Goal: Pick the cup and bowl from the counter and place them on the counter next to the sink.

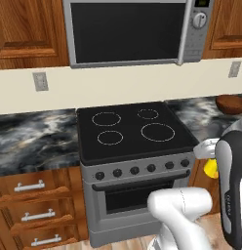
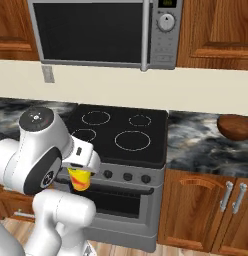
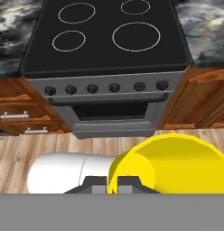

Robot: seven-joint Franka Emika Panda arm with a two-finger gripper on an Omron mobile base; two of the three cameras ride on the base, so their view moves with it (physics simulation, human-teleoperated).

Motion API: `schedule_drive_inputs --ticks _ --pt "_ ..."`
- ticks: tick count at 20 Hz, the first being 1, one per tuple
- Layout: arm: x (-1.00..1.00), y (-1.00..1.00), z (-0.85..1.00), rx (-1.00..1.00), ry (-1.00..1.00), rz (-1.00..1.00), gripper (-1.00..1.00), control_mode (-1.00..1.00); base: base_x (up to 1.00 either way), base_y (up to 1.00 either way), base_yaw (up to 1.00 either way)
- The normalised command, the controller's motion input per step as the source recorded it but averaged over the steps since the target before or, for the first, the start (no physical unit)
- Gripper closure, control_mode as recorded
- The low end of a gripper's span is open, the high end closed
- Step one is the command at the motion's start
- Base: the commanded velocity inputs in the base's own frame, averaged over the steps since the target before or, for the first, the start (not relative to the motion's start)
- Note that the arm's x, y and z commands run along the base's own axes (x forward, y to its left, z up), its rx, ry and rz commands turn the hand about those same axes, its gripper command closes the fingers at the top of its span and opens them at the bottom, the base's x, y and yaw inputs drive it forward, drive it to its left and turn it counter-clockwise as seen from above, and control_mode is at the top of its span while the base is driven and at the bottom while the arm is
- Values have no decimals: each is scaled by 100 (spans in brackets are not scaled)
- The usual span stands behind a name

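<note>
Left base view, L to R: dark black-and-grey marbled stone counter (image 1: 32, 139) over brown wooden drawers w/ metal handles (image 1: 30, 186); black glass stovetop (image 1: 132, 129) w/ four white ring marks, grey oven front w/ row of dark knobs (image 1: 142, 169) below; silver microwave (image 1: 135, 31) above. Far R edge: small yellow cup (image 1: 210, 168) hanging under the white arm's hand, in front of and below the stove's R corner, off any surface. Round reddish-brown bowl (image 1: 231, 104) sits on counter R of stove, near back wall, cut by frame edge.

Right base view: two-finger gripper (image 2: 80, 172) at L, pointing down, closed around the yellow cup's rim; cup (image 2: 79, 179) hangs in air in front of oven knob panel, red-orange mark on lower side. Bowl (image 2: 235, 127) at far R on counter (image 2: 196, 137), well apart from cup.

Hand view: cup (image 3: 177, 164) large at bottom R, open mouth seen from inside, rim pinched betw. dark finger tips (image 3: 124, 182). Wood floor (image 3: 14, 158) beneath; stove beyond.
</note>
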Motion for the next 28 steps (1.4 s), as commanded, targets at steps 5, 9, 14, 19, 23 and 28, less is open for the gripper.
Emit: schedule_drive_inputs --ticks 5,9,14,19,23,28 --pt "0 0 0 0 0 0 100 100 -74 4 -2" --pt "0 0 0 0 0 0 100 100 -11 4 -26" --pt "0 0 0 0 0 0 100 100 7 15 -11" --pt "0 0 0 0 0 0 100 100 0 26 10" --pt "0 0 0 0 0 0 100 100 -2 33 37" --pt "0 0 0 0 0 0 100 100 0 30 62"
